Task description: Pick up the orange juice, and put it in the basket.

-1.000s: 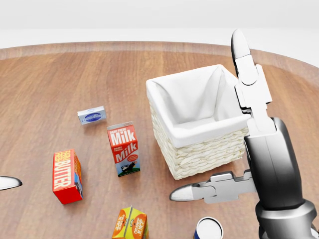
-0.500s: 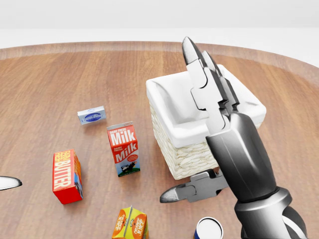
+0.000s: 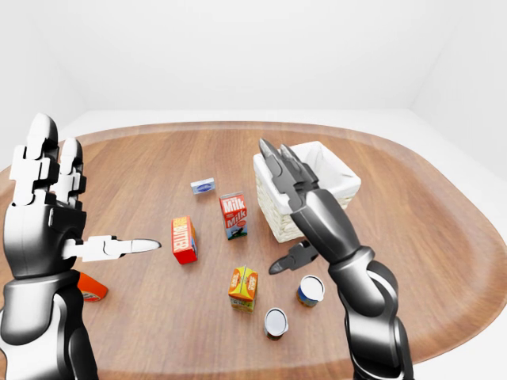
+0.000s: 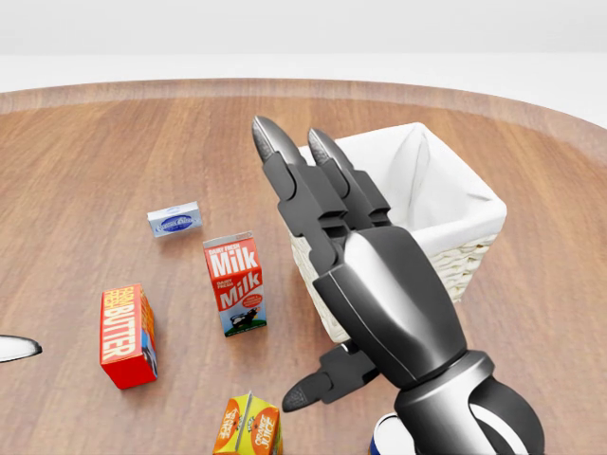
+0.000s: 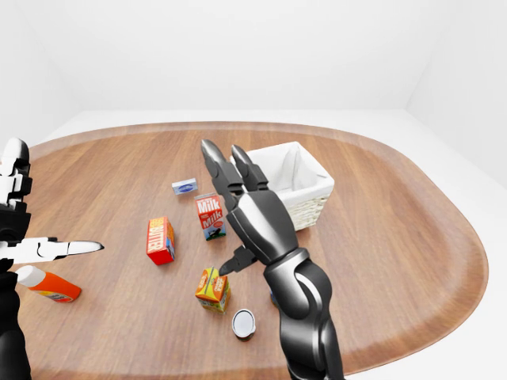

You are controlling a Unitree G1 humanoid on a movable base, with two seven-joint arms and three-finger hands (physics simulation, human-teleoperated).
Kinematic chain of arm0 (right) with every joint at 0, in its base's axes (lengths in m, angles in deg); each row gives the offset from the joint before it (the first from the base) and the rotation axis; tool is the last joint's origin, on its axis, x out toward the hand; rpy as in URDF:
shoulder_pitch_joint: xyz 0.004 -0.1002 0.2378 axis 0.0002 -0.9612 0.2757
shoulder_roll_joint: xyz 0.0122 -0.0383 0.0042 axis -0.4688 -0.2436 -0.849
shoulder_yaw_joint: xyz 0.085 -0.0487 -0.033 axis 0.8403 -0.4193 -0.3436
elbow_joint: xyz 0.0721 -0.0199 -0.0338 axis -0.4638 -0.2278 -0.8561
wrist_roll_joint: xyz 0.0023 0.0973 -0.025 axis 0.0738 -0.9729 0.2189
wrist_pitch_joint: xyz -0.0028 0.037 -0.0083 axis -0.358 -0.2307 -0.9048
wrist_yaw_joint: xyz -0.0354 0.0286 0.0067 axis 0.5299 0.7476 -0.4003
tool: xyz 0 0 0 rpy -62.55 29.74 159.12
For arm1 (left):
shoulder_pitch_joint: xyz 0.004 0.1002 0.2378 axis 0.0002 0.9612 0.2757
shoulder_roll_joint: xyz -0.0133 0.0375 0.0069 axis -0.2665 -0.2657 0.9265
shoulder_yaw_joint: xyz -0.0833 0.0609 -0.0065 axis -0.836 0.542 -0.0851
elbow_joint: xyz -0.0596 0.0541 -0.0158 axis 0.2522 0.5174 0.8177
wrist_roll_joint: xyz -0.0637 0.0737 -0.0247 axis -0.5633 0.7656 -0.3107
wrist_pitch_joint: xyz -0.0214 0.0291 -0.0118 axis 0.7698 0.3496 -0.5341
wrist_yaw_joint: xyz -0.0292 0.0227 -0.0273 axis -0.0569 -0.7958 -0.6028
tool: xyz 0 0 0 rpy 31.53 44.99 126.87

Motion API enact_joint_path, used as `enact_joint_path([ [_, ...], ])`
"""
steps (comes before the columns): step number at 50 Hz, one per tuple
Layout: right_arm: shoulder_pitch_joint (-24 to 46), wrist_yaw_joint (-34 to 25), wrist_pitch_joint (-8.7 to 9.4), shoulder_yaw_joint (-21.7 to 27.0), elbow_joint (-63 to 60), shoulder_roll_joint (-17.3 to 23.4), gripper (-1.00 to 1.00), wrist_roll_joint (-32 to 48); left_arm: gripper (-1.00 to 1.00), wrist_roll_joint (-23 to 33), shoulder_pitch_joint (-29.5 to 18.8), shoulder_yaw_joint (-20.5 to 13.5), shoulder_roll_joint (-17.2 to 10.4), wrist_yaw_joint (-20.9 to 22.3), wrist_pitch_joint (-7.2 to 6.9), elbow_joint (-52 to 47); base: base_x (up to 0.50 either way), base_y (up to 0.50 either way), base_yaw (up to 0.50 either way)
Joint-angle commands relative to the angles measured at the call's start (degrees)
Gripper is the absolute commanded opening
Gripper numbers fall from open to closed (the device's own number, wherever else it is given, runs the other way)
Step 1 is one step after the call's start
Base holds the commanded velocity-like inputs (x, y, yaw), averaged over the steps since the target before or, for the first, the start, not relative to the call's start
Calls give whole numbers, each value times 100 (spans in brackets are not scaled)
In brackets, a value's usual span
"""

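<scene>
The orange juice [image 3: 243, 288] is a small orange and yellow carton standing on the wooden table, below the milk carton. It also shows at the bottom edge of the head view [image 4: 248, 427]. The wicker basket [image 4: 471, 210] with a white liner stands right of the milk. My right hand [image 4: 313, 256] is open, fingers stretched upward, its back covering the basket's left part in the head view. It hovers above and right of the juice, apart from it. My left hand [image 3: 79, 198] is open and empty, raised at the left of the left-eye view.
A milk carton [image 3: 233, 214], a red butter box [image 3: 184, 239] and a small blue-white box [image 3: 203, 187] stand left of the basket. Two cans [image 3: 276, 322] [image 3: 310, 290] sit right of the juice. An orange bottle [image 5: 47, 285] lies at far left.
My right hand has swung left across the head view, from the basket's right side to over its left part, turning its back toward the camera. The objects have not moved.
</scene>
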Motion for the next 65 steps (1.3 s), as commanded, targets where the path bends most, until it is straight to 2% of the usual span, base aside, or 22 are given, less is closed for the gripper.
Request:
enact_joint_path([
  [1, -12, -257, 0, -242, 463, -124, 100, 391, 100, 181, -19, 74, 24, -68, 0, 574, 0, 0, 0],
  [18, -216, -312, 0, -446, 535, -160, 100, 533, 100, 175, -42, 91, 4, -89, 0, 694, 0, 0, 0],
  [30, -455, -222, 0, -762, 576, -176, 100, 610, 100, 174, -40, 103, 6, -96, 0, 666, 0, 0, 0],
  [39, -637, 23, 0, -956, 873, -135, 100, 506, 100, 176, -22, 85, 20, -73, 0, 612, 0, 0, 0],
  [65, -942, 746, 0, -1111, 1709, 37, 100, -41, 100, 179, -7, 69, 29, -55, 0, 597, 0, 0, 0],
])
